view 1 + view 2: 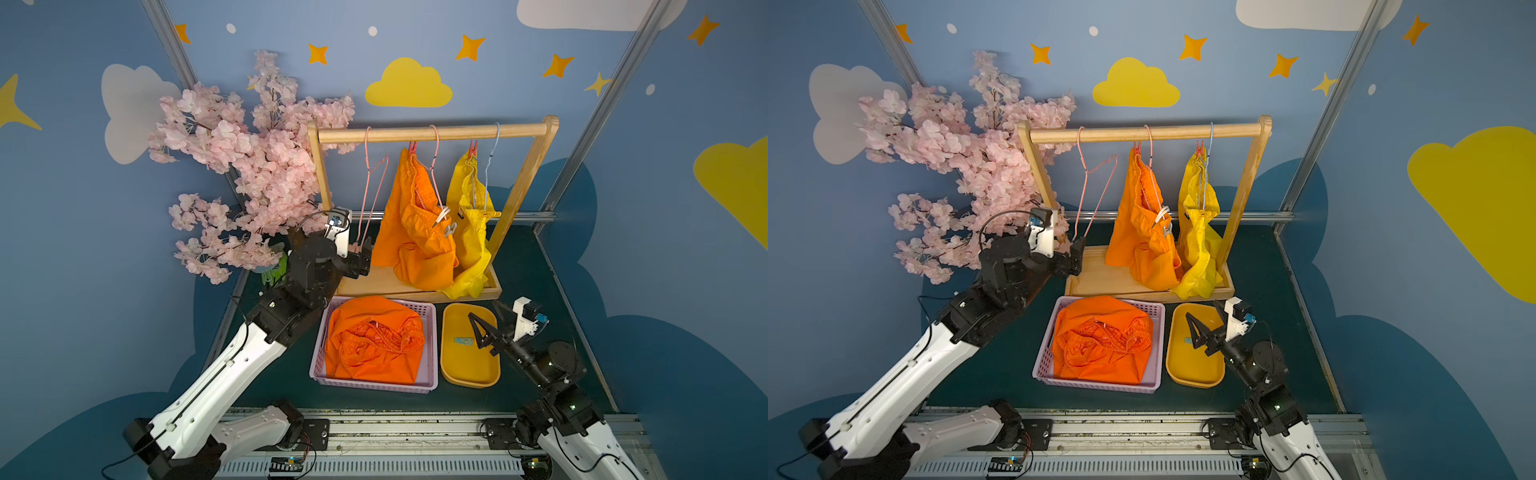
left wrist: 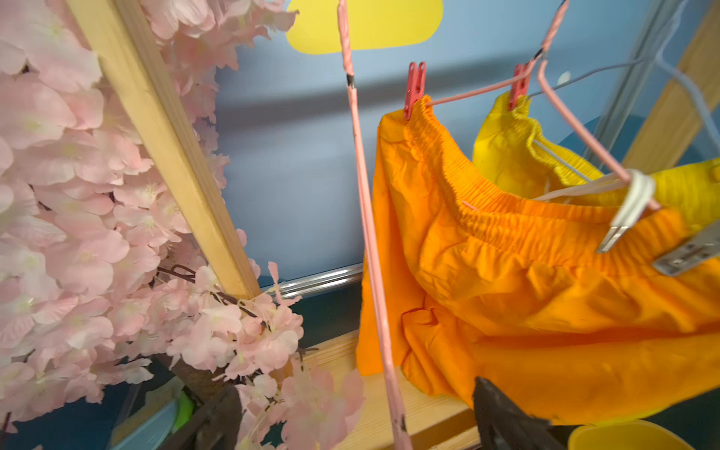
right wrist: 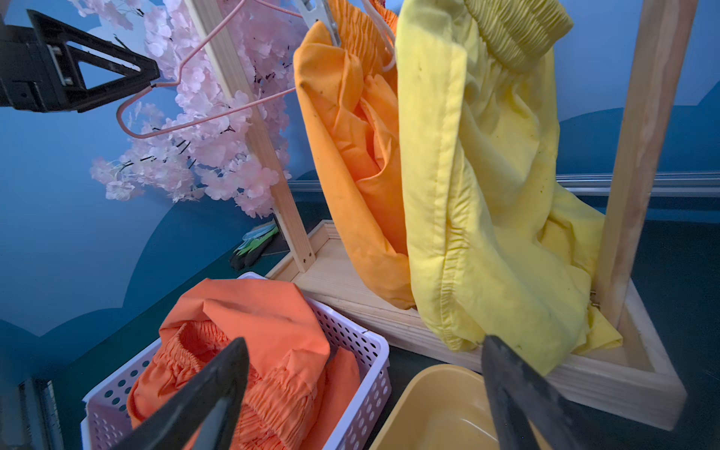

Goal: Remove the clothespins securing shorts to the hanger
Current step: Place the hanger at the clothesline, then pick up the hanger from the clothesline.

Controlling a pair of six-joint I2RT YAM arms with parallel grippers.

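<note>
A wooden rack [image 1: 432, 134] carries three wire hangers. The leftmost pink hanger [image 1: 368, 195] is bare. My left gripper [image 1: 362, 258] stands open at its lower end, and the wire [image 2: 395, 413] passes between the fingers [image 2: 502, 420]. Orange shorts [image 1: 411, 224] hang by a red clothespin [image 1: 412, 147], with a grey clothespin [image 1: 448, 227] lower on the same hanger. Yellow shorts [image 1: 471, 232] hang by another red clothespin [image 1: 473, 148]. My right gripper [image 1: 487, 319] is open and empty over the yellow tray [image 1: 469, 370], where a teal clothespin [image 1: 463, 341] lies.
A lilac basket [image 1: 432, 345] in front of the rack holds another pair of orange shorts [image 1: 374, 340]. A pink blossom tree [image 1: 249, 166] crowds the rack's left post, close to my left arm. Green gloves [image 1: 276, 270] lie at its foot.
</note>
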